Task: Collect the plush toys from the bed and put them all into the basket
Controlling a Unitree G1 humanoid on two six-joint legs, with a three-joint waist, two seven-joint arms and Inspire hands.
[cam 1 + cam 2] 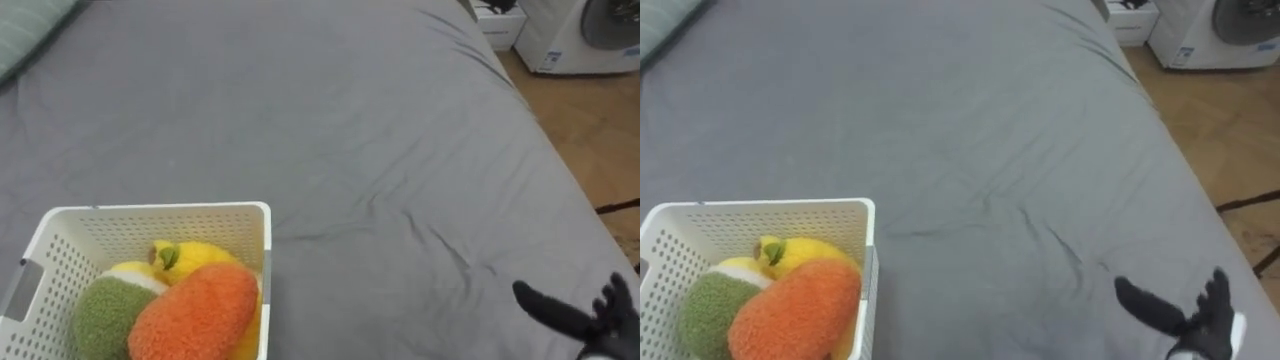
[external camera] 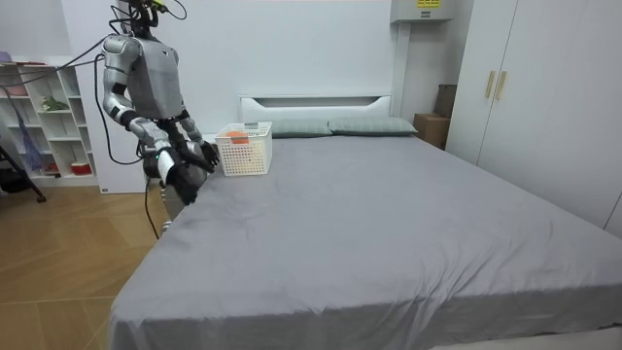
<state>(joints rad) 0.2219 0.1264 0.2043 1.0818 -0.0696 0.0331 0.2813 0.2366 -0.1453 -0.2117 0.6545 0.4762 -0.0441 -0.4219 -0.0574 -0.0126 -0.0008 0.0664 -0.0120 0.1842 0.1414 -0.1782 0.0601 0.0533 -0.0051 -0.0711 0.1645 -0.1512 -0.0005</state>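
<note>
The robot's right hand (image 1: 592,322), fingers spread wide and holding nothing, hovers above the edge of the grey bed (image 1: 380,140); its left hand (image 2: 206,153) hangs near the white basket (image 1: 150,213) on the bed; in the basket, pressed together, lie an orange plush toy (image 1: 195,312), a green plush toy (image 1: 105,316) and a yellow plush toy (image 1: 200,257).

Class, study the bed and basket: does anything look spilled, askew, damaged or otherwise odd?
Nothing stands out. The white perforated plastic basket stands upright on the lightly wrinkled grey bedsheet, holding the orange plush toy, green plush toy and yellow plush toy.
</note>
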